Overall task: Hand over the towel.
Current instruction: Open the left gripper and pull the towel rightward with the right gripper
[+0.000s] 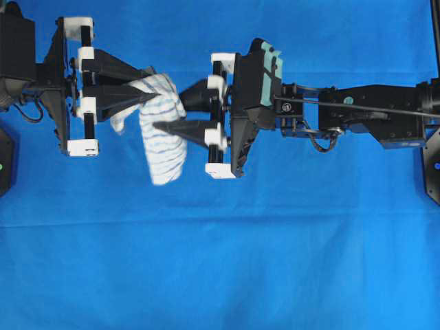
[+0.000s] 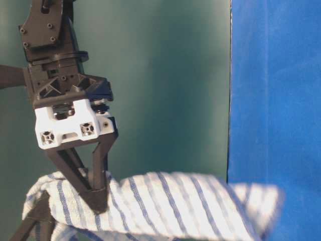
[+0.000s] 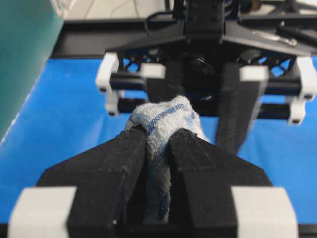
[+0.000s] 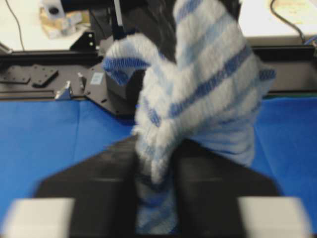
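Surface: blue cover (image 1: 220, 275) over the whole table, lightly creased; a dark green wall (image 2: 170, 85) behind in the table-level view.

Towel: white towel (image 1: 161, 127) with thin blue stripes, held in the air between the two grippers, off the cover. One bunched end sits at the left fingertips; another part is held at the right fingertips, and the rest hangs to about the middle of the overhead view. Its free edge is blurred in the overhead and table-level views.

Left gripper: left gripper (image 1: 155, 96) reaches in from the left of the overhead view, fingers drawn narrow and pinching the towel. Its wrist view shows a bunched fold squeezed between the two black fingers (image 3: 111, 171).

Right gripper: right gripper (image 1: 161, 115) reaches in from the right, tips overlapping the towel in the overhead view. Its wrist view is blurred but shows cloth wedged in the narrow gap between the fingers (image 4: 218, 178), clamped there.

Relation: both grippers face each other tip to tip, both gripping the towel.
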Controlling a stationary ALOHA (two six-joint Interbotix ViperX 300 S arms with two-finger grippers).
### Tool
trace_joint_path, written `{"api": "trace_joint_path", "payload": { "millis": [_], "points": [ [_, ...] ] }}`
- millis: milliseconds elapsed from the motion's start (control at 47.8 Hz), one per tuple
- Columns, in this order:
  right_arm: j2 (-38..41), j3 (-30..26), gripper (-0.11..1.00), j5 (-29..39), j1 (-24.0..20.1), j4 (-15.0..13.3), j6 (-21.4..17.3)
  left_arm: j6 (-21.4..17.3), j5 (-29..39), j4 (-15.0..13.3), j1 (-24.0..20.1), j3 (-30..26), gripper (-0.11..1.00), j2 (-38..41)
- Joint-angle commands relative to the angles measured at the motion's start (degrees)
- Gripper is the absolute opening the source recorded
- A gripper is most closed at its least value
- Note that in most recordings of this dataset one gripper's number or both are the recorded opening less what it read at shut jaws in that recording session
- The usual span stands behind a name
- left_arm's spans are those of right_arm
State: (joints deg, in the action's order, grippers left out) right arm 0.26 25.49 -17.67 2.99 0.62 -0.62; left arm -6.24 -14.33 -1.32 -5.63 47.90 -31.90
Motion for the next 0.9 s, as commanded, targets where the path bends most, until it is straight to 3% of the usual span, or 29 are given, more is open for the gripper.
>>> {"api": "trace_joint_path", "payload": {
  "millis": [0, 42, 377, 460, 607, 669, 732, 879],
  "points": [
    [-1.0, -1.4, 0.12, 0.2, -0.1, 0.2, -0.1, -0.1, -1.2, 0.0, 0.3, -1.1, 0.05, -0.2],
    [-1.1, -1.4, 0.04, 0.5, 0.0, 0.2, -0.1, 0.0, -1.2, 0.0, 0.3, -1.1, 0.05, -0.1],
    [-2.8, -0.1, 0.04, 1.1, -0.2, 0.2, -0.1, 0.0, -1.6, -0.1, 0.8, -1.0, 0.07, -0.3],
    [-4.2, 1.1, 0.04, 1.1, -0.4, 0.2, -0.1, 0.1, -2.1, -0.2, 1.0, -0.6, 0.25, -0.7],
    [-8.3, 4.5, 0.04, 1.1, -0.7, 0.2, -0.1, 1.9, -3.4, -0.4, 1.0, 0.4, 0.72, -2.7],
    [-10.5, 6.4, 0.04, 1.0, -0.9, 0.2, -0.1, 2.5, -3.3, -0.4, 1.0, 1.2, 0.86, -4.4],
    [-13.2, 8.9, 0.04, 1.0, -0.9, 0.2, -0.1, 2.8, -2.7, -0.4, 1.0, 2.0, 0.93, -6.0],
    [-19.5, 14.5, 0.04, 0.8, -0.9, 0.2, -0.1, 2.8, 0.0, -0.4, 1.0, 4.0, 0.93, -10.8]
  ]
}}
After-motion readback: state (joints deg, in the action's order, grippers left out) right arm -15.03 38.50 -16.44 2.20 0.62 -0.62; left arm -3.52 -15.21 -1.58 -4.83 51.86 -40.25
